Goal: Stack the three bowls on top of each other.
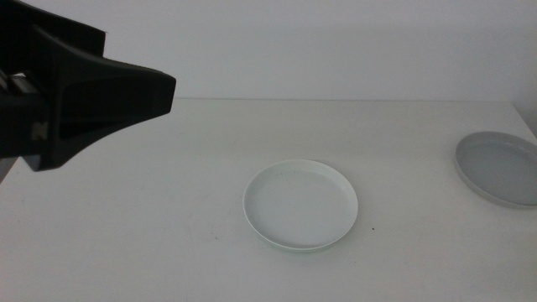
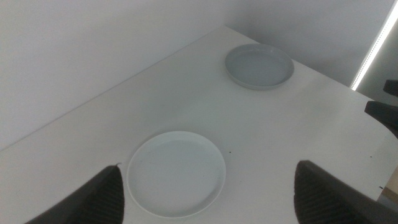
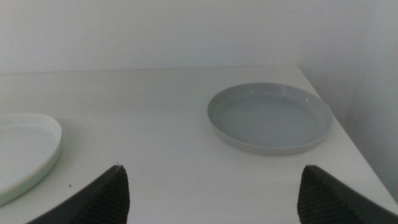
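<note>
At the left of the middle view the left gripper (image 1: 126,84) hangs high above the white table (image 1: 168,210), a matte black wedge with flat angular faces; in its own wrist view its two dark jaws stand wide apart with nothing between them. Near the table's centre lies a shallow round bowl (image 1: 299,204), smooth and plate-like with a low rim; its inside looks cream-white while a pale mint-green edge shows under the rim, so it may be two bowls nested, though that cannot be told for sure. Well apart from it, at the far right near the table's corner, sits the light grey bowl (image 1: 500,168), equally shallow with a slightly glossy rim. The right gripper (image 3: 211,186) faces the grey bowl (image 3: 268,117), jaws spread and empty.
</note>
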Controlling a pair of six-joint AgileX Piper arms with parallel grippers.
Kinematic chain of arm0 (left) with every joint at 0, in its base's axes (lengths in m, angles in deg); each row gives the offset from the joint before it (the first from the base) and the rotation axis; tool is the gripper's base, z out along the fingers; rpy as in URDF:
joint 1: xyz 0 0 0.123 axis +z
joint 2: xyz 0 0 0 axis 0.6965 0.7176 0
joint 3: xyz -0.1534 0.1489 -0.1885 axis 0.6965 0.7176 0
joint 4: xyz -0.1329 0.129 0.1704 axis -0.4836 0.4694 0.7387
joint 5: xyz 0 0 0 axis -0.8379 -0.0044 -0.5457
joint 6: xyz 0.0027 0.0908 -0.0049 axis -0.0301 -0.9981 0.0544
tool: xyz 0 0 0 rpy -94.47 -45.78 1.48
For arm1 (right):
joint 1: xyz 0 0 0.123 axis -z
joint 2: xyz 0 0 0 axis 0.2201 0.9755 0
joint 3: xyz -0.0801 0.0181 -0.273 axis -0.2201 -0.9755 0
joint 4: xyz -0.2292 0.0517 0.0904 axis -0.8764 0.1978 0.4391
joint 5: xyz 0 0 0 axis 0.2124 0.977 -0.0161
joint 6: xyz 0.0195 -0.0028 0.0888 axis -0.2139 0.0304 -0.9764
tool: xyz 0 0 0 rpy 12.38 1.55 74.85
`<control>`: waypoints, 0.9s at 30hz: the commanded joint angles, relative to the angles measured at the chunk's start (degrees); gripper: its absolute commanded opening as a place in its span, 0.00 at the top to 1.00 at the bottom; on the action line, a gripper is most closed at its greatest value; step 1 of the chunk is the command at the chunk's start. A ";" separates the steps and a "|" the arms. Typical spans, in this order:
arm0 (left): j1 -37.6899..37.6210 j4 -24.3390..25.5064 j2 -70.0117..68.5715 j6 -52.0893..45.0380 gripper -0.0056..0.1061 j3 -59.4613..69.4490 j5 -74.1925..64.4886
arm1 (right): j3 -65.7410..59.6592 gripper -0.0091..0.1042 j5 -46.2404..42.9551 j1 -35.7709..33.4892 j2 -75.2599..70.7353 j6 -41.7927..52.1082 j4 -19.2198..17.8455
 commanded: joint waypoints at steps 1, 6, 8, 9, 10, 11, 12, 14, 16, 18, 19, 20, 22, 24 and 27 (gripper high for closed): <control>-0.02 -0.51 -0.33 -0.01 0.11 0.16 0.82 | -0.17 0.11 -2.45 0.20 -0.28 0.22 -0.75; -0.02 -0.51 -0.33 -0.01 0.11 0.16 0.82 | -0.17 0.11 -7.64 0.20 -0.28 0.22 -0.75; -0.02 -0.51 -0.33 -0.01 0.11 0.16 0.82 | -0.17 0.11 -7.89 0.20 -0.28 0.22 -0.75; -0.02 -0.51 -0.33 -0.01 0.11 0.16 0.82 | -0.17 0.11 -7.89 0.20 -0.28 0.22 -0.75; -0.02 -0.51 -0.33 -0.01 0.11 0.16 0.82 | -0.17 0.11 -7.89 0.20 -0.28 0.22 -0.75; -0.02 -0.51 -0.33 -0.01 0.11 0.16 0.82 | -0.17 0.11 -8.37 0.20 -0.28 0.22 -0.75; -0.02 -0.51 -0.33 -0.01 0.11 0.16 0.82 | -0.17 0.11 -9.86 0.20 -0.28 0.22 -0.75; -0.02 -0.72 -0.33 0.01 0.11 0.16 0.82 | -0.17 0.11 -11.66 0.20 -0.28 -0.12 0.09; -0.02 -0.72 -0.33 0.01 0.11 0.16 0.82 | -0.17 0.11 -13.30 0.20 -0.28 -1.41 1.19; -0.02 -0.72 -0.33 0.01 0.11 0.16 0.82 | -0.17 0.11 -13.51 0.20 -0.28 -2.20 1.19; -0.02 -0.72 -0.33 0.01 0.11 0.16 0.82 | -0.17 0.11 -13.51 0.20 -0.28 -2.60 1.19; -0.02 -0.72 -0.33 0.01 0.11 0.16 0.82 | -0.17 0.11 -13.51 0.20 0.59 -3.06 1.19; -0.02 -0.72 -0.33 0.01 0.11 0.16 0.82 | 2.02 0.11 -13.29 0.20 4.43 -4.74 1.33; -0.02 -0.72 -0.33 0.01 0.11 0.16 0.82 | 5.89 0.11 -10.94 0.20 9.73 -6.36 1.33; -0.02 -0.71 -0.44 0.01 0.11 0.16 0.82 | 14.31 0.11 -3.32 0.20 18.69 -7.27 1.33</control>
